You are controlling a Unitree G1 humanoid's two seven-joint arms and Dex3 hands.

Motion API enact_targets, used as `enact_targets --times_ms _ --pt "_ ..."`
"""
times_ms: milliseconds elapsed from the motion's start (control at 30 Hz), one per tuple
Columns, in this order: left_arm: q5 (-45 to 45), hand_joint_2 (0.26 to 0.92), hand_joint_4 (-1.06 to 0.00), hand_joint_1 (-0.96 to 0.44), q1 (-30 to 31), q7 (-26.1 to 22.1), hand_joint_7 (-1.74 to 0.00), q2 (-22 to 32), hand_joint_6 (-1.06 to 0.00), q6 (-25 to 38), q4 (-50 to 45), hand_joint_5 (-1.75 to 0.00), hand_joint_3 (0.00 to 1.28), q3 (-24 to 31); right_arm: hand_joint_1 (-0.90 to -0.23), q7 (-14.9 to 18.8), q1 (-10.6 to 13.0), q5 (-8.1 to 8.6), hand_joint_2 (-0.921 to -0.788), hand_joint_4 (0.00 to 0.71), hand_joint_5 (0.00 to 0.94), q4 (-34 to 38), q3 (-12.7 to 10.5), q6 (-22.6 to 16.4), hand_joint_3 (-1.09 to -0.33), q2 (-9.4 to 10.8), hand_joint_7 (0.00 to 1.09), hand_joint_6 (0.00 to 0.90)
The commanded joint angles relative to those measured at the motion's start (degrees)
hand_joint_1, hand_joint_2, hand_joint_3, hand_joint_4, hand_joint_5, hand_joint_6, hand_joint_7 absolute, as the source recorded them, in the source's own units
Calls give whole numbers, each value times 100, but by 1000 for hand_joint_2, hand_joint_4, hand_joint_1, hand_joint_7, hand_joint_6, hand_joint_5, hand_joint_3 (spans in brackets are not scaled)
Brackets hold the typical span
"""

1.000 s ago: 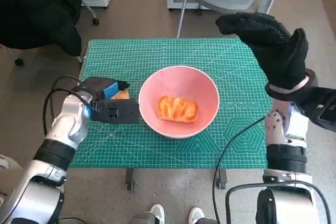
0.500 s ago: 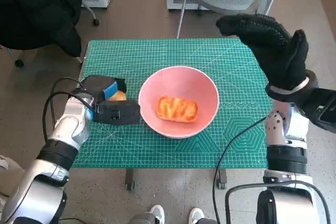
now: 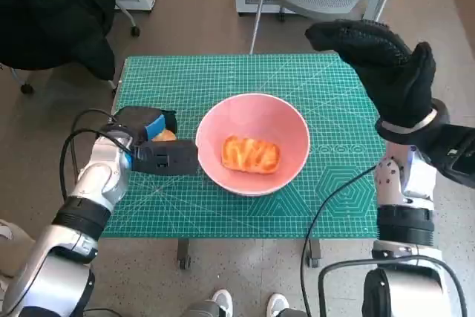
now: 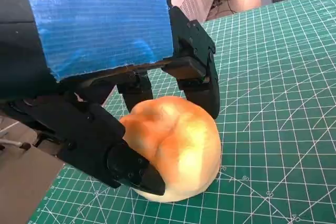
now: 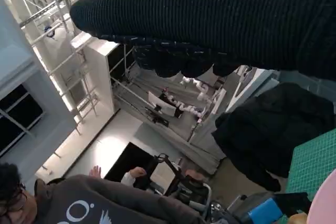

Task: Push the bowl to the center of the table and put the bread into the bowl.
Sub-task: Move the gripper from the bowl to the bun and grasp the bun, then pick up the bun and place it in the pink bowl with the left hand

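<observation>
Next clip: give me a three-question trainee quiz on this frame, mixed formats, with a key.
1. True or false: the pink bowl already holds a piece of bread.
2. Multiple choice: where is the right hand?
A. inside the bowl
B. raised above the table's far right part, holding nothing
C. pressing on the bun
3. Fill in: the left hand has its fingers round a round ____ that sits on the green mat.

Key
1. True: a glazed piece lies in the bowl.
2. B
3. bun, beside the bowl on the robot's left.
</observation>
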Motion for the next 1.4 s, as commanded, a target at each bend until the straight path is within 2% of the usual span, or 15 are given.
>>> enact_targets --times_ms 33,367,567,1067,1400 --pt "-18 901 -623 0 -3 -101 -1119 13 -583 40 9 -1347 160 -10 -723 23 119 -27 -921 343 3 44 32 63 -869 9 4 420" --pt "-55 904 -625 1 10 -242 -1136 109 -577 72 -195 -1336 156 61 -727 13 115 -29 -921 344 2 55 38 60 -868 30 3 420" --pt "-106 906 -631 1 60 -481 -1143 240 -567 181 -619 -1329 153 186 -727 17 99 -25 -921 344 1 77 33 53 -867 25 3 420" --pt "-48 919 -635 1 378 -1453 -1108 721 -577 845 -2846 -1338 125 714 -727 33 44 -31 -921 344 1 145 35 -2 -865 41 3 420" --pt "-29 915 -598 2 577 -1612 -1024 919 -630 905 -3870 -1406 130 1107 -729 62 -19 -37 -921 346 1 228 45 -45 -864 52 2 419"
